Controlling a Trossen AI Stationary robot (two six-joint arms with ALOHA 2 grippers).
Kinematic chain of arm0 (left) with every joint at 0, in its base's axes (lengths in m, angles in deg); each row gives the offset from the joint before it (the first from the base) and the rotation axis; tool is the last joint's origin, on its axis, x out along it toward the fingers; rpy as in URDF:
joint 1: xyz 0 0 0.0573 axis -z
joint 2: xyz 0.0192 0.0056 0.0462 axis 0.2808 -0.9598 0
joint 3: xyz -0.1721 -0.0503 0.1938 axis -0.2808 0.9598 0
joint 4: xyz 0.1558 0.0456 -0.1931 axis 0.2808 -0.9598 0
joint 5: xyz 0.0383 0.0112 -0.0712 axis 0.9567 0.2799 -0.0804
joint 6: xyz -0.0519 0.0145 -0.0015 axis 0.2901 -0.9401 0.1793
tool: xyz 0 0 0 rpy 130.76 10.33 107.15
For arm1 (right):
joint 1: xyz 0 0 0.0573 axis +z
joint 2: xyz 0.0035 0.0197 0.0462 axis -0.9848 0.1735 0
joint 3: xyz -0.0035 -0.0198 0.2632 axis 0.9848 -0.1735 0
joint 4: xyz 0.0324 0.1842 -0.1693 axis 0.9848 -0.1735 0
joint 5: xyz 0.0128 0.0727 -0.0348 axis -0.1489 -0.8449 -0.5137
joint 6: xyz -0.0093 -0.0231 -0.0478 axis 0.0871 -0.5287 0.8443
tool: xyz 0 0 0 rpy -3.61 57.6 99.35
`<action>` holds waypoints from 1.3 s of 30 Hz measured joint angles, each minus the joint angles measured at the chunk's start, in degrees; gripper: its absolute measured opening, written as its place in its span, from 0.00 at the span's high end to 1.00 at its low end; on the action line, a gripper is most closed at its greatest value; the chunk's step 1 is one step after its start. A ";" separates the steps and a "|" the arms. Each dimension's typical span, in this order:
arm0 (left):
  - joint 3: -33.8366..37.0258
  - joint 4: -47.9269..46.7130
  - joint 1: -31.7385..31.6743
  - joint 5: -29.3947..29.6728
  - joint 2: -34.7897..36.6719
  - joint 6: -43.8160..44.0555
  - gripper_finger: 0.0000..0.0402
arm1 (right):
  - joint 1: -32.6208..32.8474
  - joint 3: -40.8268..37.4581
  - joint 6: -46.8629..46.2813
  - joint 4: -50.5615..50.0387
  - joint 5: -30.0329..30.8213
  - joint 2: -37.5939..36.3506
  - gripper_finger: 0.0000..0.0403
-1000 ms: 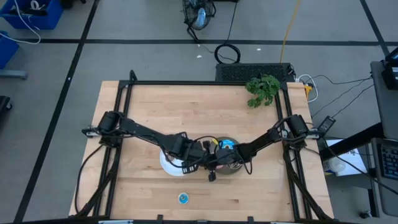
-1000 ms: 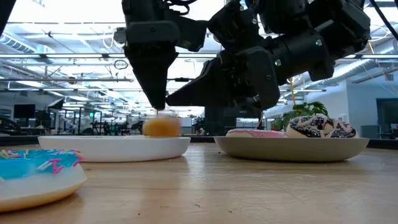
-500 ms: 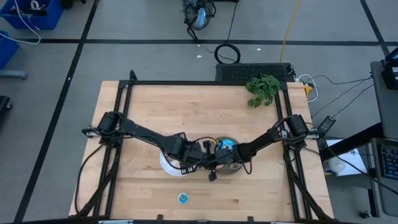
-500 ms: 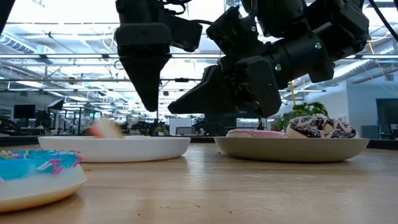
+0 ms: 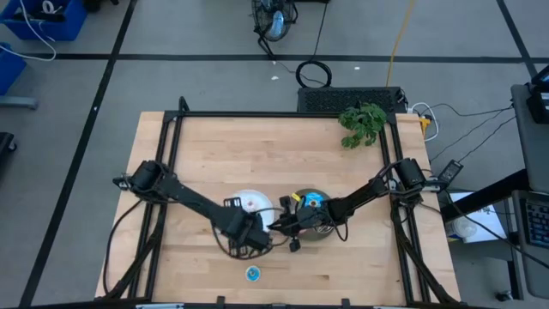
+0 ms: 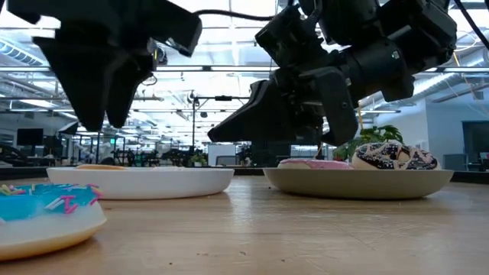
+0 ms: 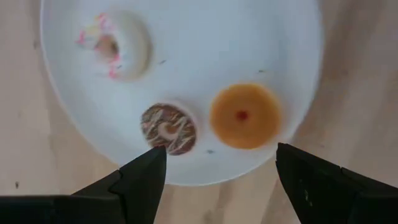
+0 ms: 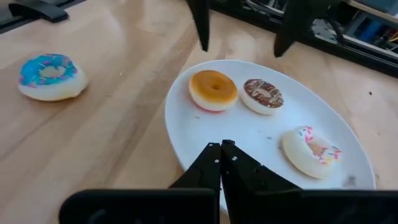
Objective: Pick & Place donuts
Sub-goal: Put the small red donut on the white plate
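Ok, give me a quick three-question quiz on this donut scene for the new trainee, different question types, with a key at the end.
1. True or false: the left gripper is holding a donut.
2. How many tiny donuts lie on the white plate? A) two B) three C) four
3. Fill in: the blue donut lies on the ____, off the plate.

Key:
1. False; it hangs open above the plate, empty.
2. B: the orange-topped donut, the brown donut and the white-pink donut.
3. Table.
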 joint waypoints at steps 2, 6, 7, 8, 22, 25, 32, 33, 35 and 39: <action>0.00 1.70 0.98 0.01 0.00 -0.63 0.26 | -0.02 0.00 0.00 0.16 0.00 0.00 1.00; 0.00 7.44 2.24 2.65 -0.39 0.97 0.26 | -0.04 0.00 0.00 0.25 -0.01 0.00 1.00; 0.00 8.05 2.39 3.75 -0.83 0.95 0.26 | -0.02 0.00 0.00 0.27 -0.02 0.00 1.00; 0.00 8.00 2.44 4.59 -1.35 1.02 0.26 | -0.02 0.00 0.00 0.26 -0.02 0.00 1.00; 0.02 5.25 -0.24 0.20 -5.22 7.87 0.26 | 0.04 0.00 0.04 -2.03 -0.05 0.00 1.00; 0.02 5.16 -0.42 -0.48 -5.22 8.06 0.26 | 0.04 0.00 0.04 -1.89 -0.06 0.00 1.00; 0.02 4.95 -0.08 -1.07 -7.26 4.70 0.26 | 0.36 0.00 0.36 -1.98 -0.11 0.00 1.00; 0.02 4.95 -0.07 -1.39 -7.84 4.28 0.26 | 0.48 0.00 0.59 -1.98 -0.11 0.00 1.00; -0.05 5.08 -0.07 -2.14 -8.80 3.64 0.26 | 0.63 0.00 0.72 -1.98 -0.11 0.00 1.00; -0.15 5.16 -0.07 -2.97 -9.40 1.60 0.36 | 0.70 0.00 1.12 -1.92 -0.11 0.00 1.00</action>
